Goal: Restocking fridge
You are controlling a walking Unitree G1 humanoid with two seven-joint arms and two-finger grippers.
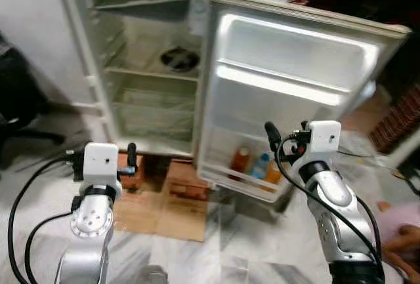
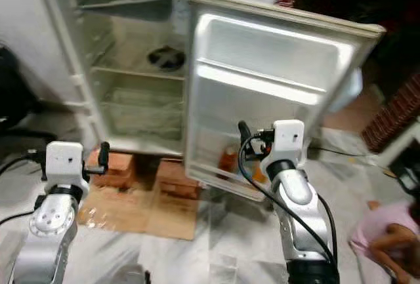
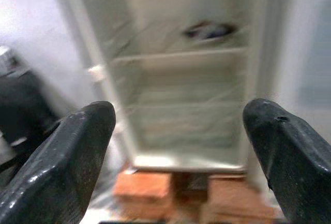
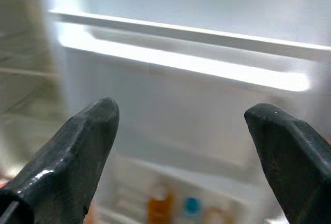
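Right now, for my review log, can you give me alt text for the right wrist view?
The right gripper, fingers spread open and empty, faces the inside of the open fridge door. A white door shelf rail runs across, and blurred bottles stand in the bottom door shelf.

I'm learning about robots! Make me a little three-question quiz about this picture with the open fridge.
1. True or false: the fridge door is open.
2. Where do the bottles stand?
A. on a shelf inside the fridge
B. in the door's bottom rack
C. on the floor
3. Fill in the missing word: the fingers of the left gripper and the right gripper are spread ____ and hold nothing.

Key
1. True.
2. B. They stand low in the door rack, just beyond the right gripper.
3. Open. Each wrist view shows a wide gap between the two black fingers, with nothing in it.
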